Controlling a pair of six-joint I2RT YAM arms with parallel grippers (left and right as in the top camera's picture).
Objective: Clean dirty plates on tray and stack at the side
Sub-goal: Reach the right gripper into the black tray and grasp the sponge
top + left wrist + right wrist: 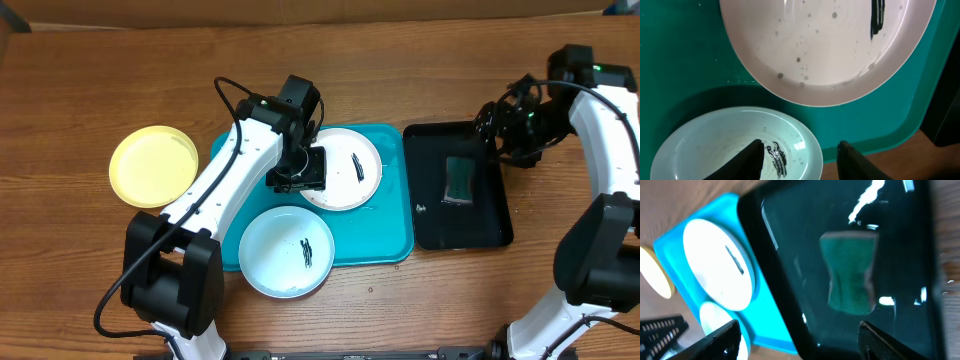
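Observation:
The turquoise tray [390,240] holds a white plate [350,175] with a black smear at its back right. A light blue plate [285,250] with a black smear overhangs the tray's front left. A yellow-green plate [153,165] lies on the table left of the tray, and no smear shows on it. My left gripper [297,172] is open and empty above the tray, at the white plate's left edge. In the left wrist view its fingers [800,155] hang over the blue plate's [715,145] rim, below the white plate [830,45]. My right gripper [800,340] is open and empty.
A glossy black tray [490,225] stands right of the turquoise tray and holds a green sponge [460,180]. In the right wrist view the sponge [850,275] lies in the black tray [785,280]. My right arm [510,125] hovers over that tray's back right corner.

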